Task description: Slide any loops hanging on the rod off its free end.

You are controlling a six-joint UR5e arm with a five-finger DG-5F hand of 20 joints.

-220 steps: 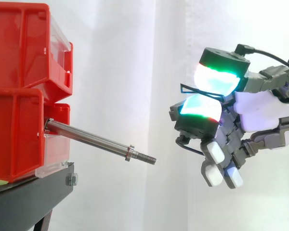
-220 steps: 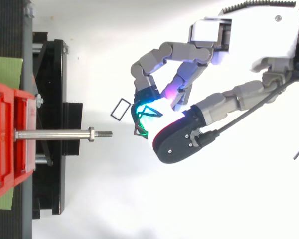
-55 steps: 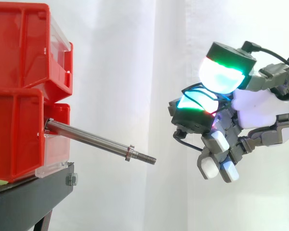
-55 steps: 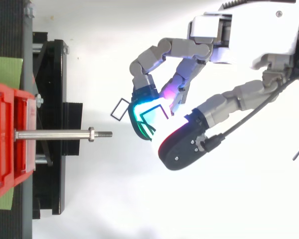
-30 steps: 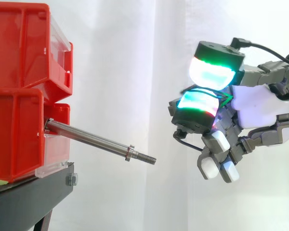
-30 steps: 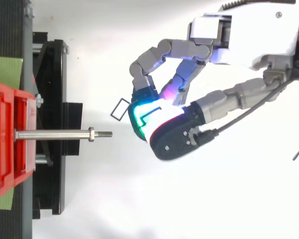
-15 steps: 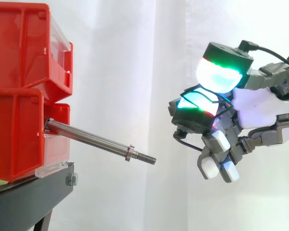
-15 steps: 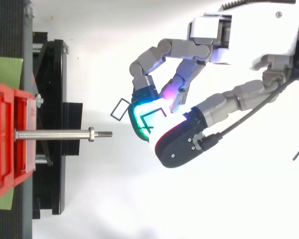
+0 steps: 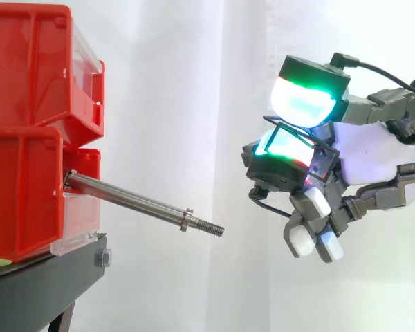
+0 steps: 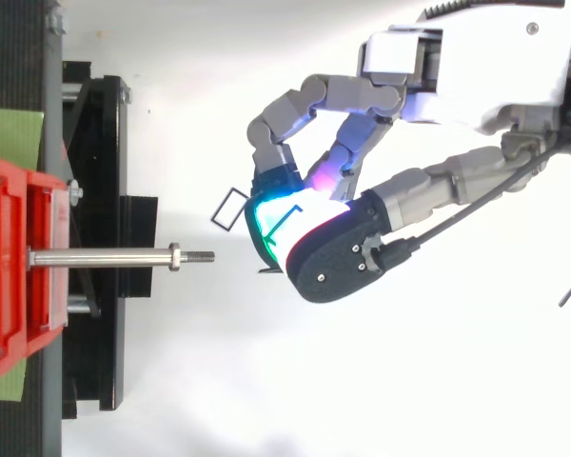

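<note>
Slightly shifted hand [image 10: 476, 67] pinches thin black rectangular loops [image 10: 231, 208]

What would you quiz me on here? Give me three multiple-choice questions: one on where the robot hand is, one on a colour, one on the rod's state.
1. Where is the robot hand relative to the rod?
A. Clamped round its middle
B. Beyond its free end, apart from it
C. Under it, touching it

2. What colour are the bins?
A. Blue
B. Yellow
C. Red

3. The rod is:
A. Bare
B. Strung with loops
C. Bent double

Answers:
1 B: a gap separates the threaded tip from the glowing pads.
2 C: both stacked bins are red.
3 A: nothing hangs on it; a thin black wire loop is pinched in the robot hand.
</note>
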